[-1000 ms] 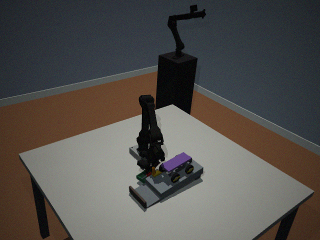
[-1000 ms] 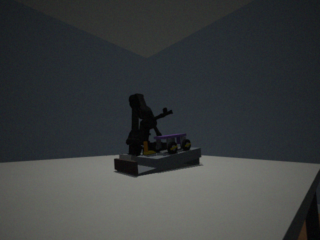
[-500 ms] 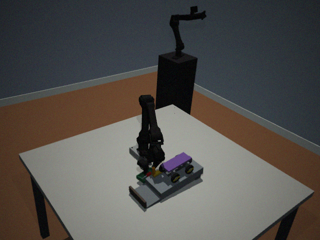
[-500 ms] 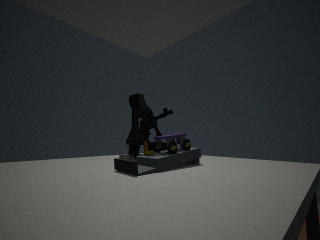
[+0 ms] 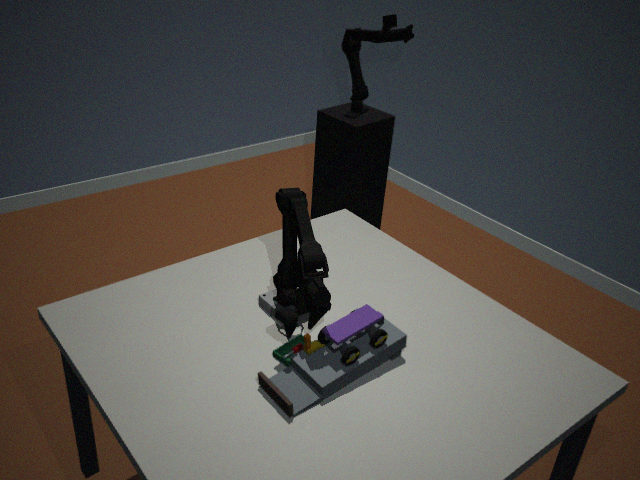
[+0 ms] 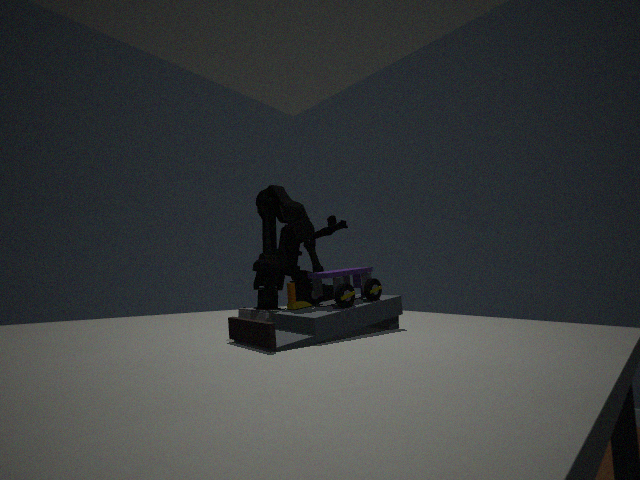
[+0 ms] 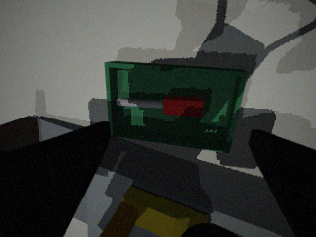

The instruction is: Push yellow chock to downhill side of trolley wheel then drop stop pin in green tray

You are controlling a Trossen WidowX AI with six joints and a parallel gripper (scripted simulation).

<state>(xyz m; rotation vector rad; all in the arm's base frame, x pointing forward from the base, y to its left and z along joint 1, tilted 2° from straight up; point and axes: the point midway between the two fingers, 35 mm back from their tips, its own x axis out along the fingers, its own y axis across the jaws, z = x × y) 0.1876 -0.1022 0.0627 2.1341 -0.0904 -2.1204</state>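
Observation:
The red-headed stop pin [image 5: 296, 348] [image 7: 184, 106] lies flat inside the green tray [image 5: 280, 357] [image 7: 111, 104]. My gripper [image 5: 300, 331] [image 7: 179, 132] is open and empty above the tray, fingers wide on either side of it in the wrist view. The purple-topped trolley [image 5: 356, 322] [image 6: 341, 272] stands on the ramp [image 5: 323, 376] [image 6: 356, 316]. The yellow chock [image 5: 307, 343] [image 6: 291, 295] [image 7: 165, 221] stands upright by its orange handle at the downhill side of the trolley's far lower wheel. It looks to be against that wheel; the exact contact is too dark to see.
A brown end board [image 5: 275, 395] [image 6: 251, 333] stands at the ramp's low end. The tray sits beside the ramp, close to the arm's base. Another dark arm [image 5: 356, 67] stands on a black pedestal [image 5: 351, 165] behind the table [image 5: 170, 330].

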